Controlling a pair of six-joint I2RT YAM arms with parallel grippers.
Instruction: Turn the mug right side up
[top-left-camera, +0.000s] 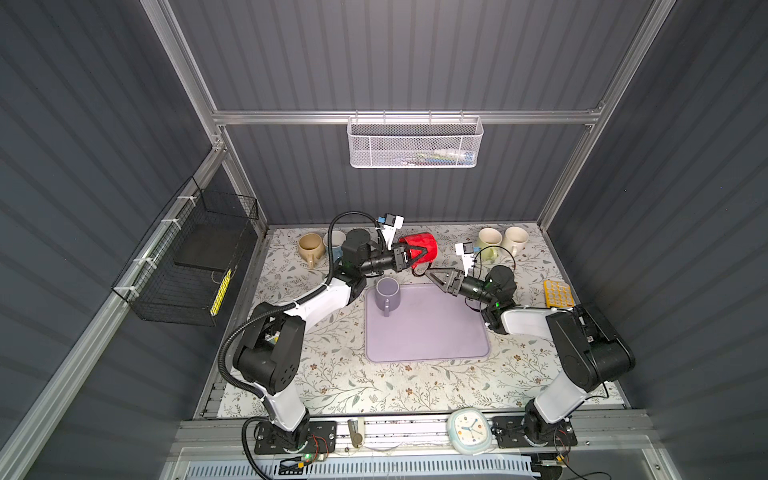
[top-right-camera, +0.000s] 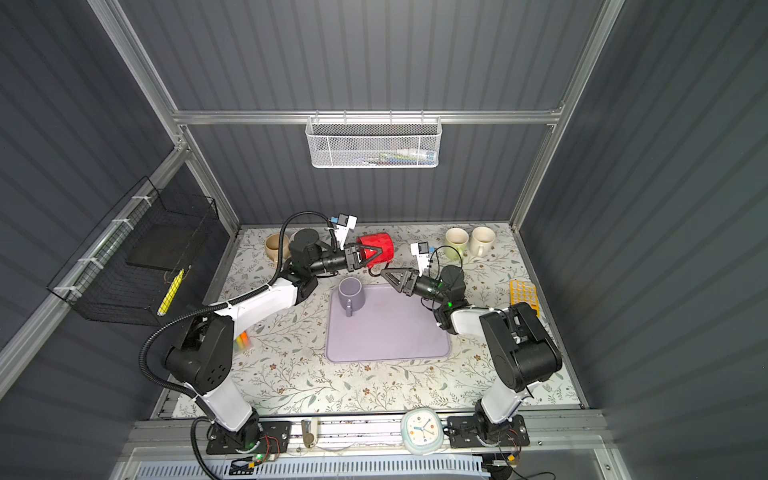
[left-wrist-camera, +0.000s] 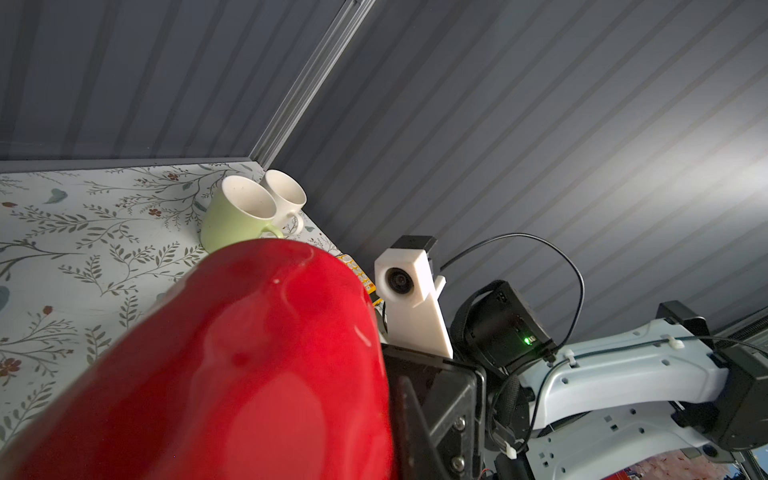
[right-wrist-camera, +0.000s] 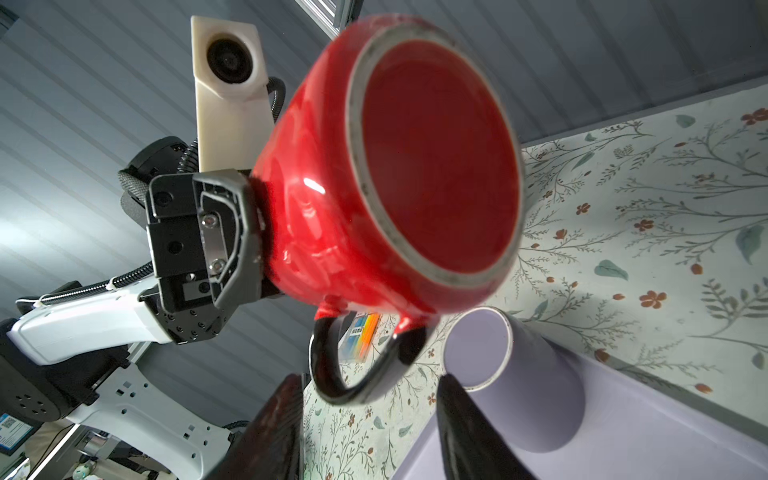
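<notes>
Filling the left wrist view, the red mug (left-wrist-camera: 232, 365) is the thing closest to us. It is off the surface (top-left-camera: 332, 386), held in the air on its side just beyond the far edge of the lavender tray (top-left-camera: 436, 336), so it is neither upside down nor upright. The left claw (top-left-camera: 419, 255) is clamped on the mug's wall at the mouth. The mouth therefore points back along that arm, the base faces the right wrist camera, and the black handle (right-wrist-camera: 322, 361) hangs underneath. The right claw (right-wrist-camera: 370, 380) sits over the tray's far edge with its jaws part way apart and the handle loop between the fingertips (right-wrist-camera: 461, 411). We see no pinch there, so we judge the left claw alone carries the weight. To do this step well, we would first draw the right claw straight back toward the tray's right side, because the handle will sweep round once the mug rolls. We would then turn the left wrist slowly until the mouth faces up. A grip on a glazed rim is thin and could slip. We would lower the mug onto bare tray, well apart from the purple mug (top-left-camera: 386, 291) standing at the tray's far left corner. We would let go only when the base sits flat.
</notes>
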